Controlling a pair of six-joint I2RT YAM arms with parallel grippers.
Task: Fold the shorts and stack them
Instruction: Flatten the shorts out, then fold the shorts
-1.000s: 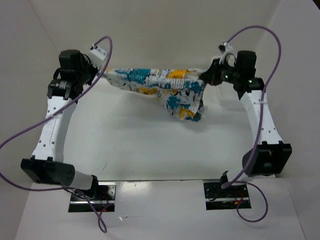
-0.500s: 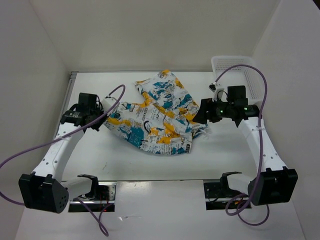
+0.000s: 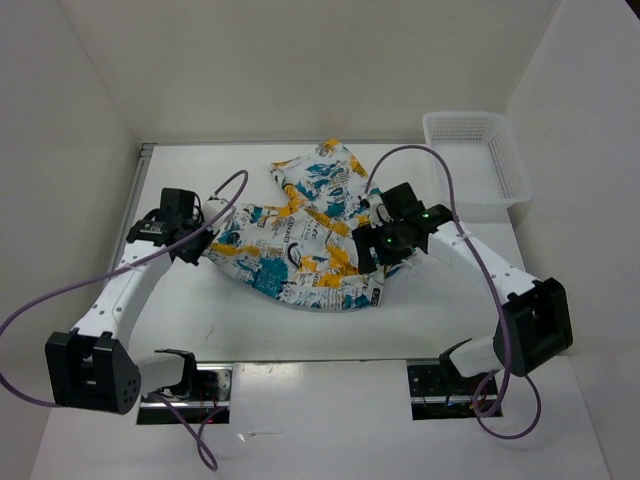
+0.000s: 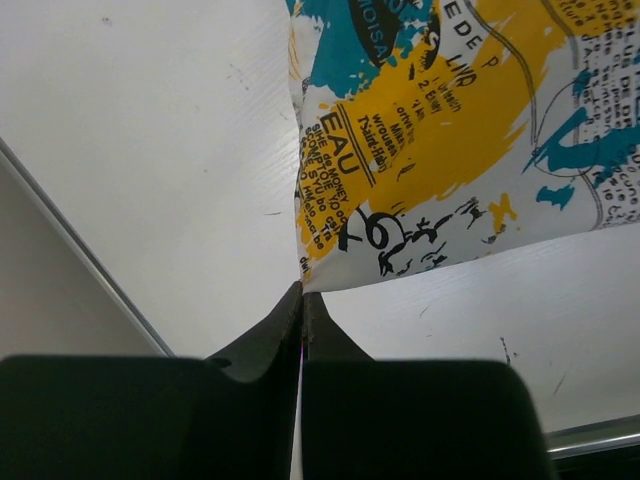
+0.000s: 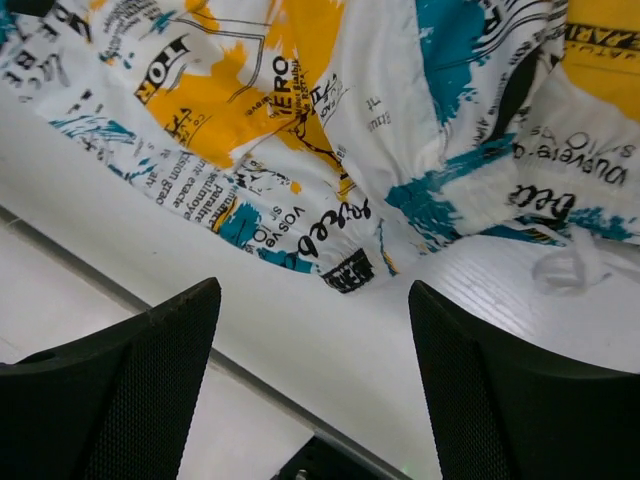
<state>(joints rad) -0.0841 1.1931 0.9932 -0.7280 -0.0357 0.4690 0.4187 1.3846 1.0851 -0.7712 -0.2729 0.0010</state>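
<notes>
The shorts (image 3: 300, 240), white with yellow, teal and black print, lie spread and rumpled across the middle of the table. My left gripper (image 3: 206, 244) sits low at their left corner. In the left wrist view its fingertips (image 4: 303, 292) are shut on that corner of the shorts (image 4: 450, 130). My right gripper (image 3: 372, 258) hovers over the shorts' right edge. In the right wrist view it is open (image 5: 315, 330), with only bare table between the fingers (image 5: 150, 380). The waistband edge of the shorts (image 5: 350, 120) lies just beyond them.
A white mesh basket (image 3: 470, 150) stands at the back right corner of the table. The table's near edge (image 5: 120, 290) runs well in front of the right gripper. Purple cables loop off both arms.
The shorts, first stretched in the air between both grippers, now lie on the table. The right gripper has let go, opened and moved left and nearer. The left gripper keeps its hold.
</notes>
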